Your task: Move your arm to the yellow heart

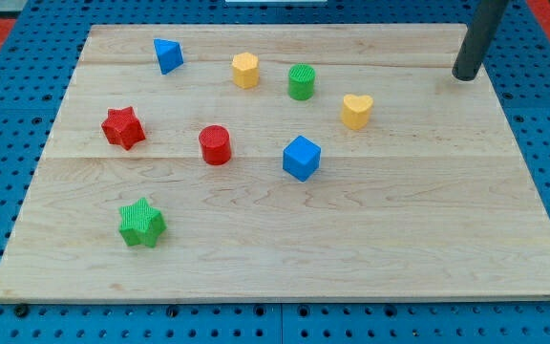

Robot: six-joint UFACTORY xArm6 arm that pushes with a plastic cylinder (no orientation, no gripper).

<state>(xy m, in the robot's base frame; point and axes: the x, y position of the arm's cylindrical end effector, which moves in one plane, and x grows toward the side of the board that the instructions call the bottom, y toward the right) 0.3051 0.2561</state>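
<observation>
Eight small blocks sit on the wooden board [285,258]. The yellow heart [356,111] stands toward the view's upper right, near the blue cube [301,158]. My tip [465,76], a bare rod holding nothing, rests well to the heart's right. The heart looks light, rigid, probably plastic, apt to slide; approach its right side. The rod's upper part is cut off.

A robotics lab bench, pale wooden board [285,239] laid on blue perforated mounting panel [8,57], small coloured test blocks scattered across it, dark rod of a robot arm [480,38] entering at the view's top right
</observation>
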